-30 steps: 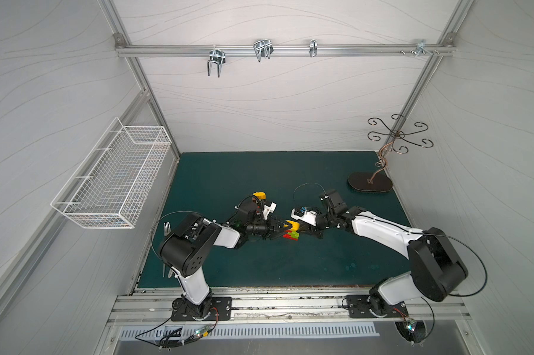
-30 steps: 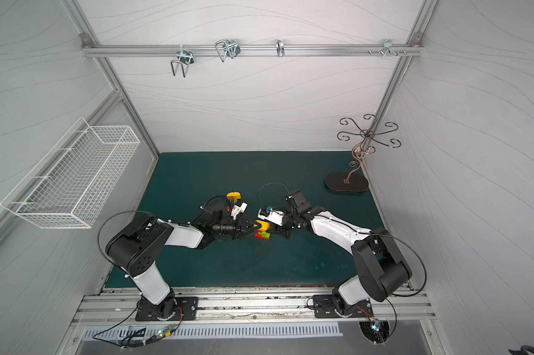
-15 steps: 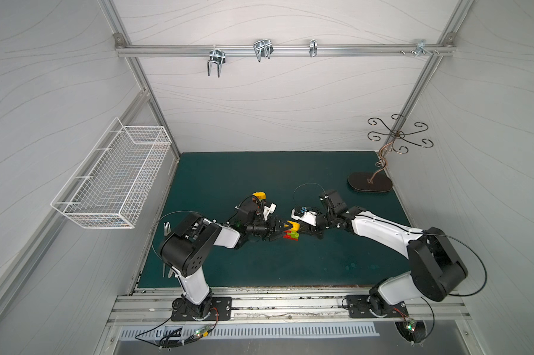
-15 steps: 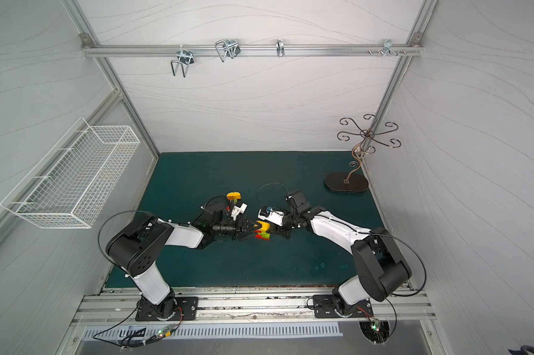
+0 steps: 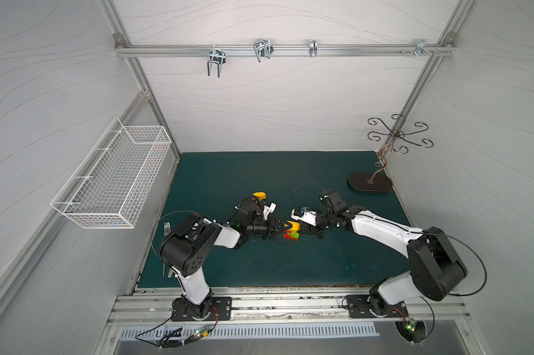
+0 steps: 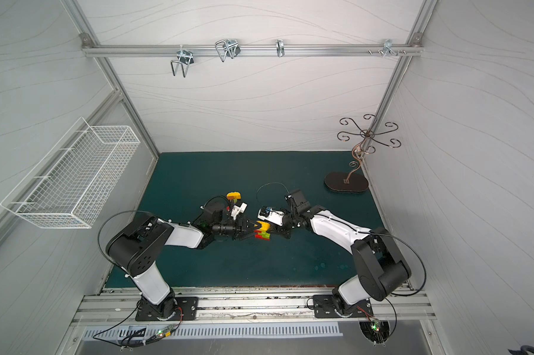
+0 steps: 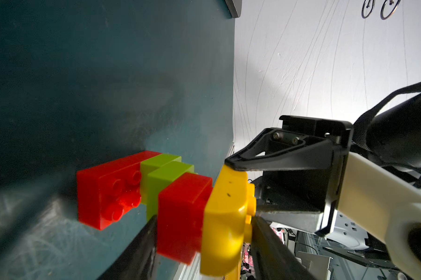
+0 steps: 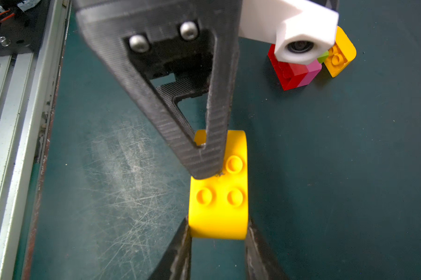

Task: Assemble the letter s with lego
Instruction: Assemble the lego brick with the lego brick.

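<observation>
Seating the yellow brick on the red-and-green lego stack lying mid-tabletop: the right hand clenches the brick's sides, while the left hand brackets the joint, its grip impossible to tell, so the squeeze should probably run squarely along the studs.

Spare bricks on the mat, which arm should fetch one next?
Probably left: the spare bricks lie beside its wrist, and the right gripper is shut on the yellow brick.

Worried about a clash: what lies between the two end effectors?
The yellow brick, against the red and green lego stack; the right end effector grips it. Both wrist views show it.
</observation>
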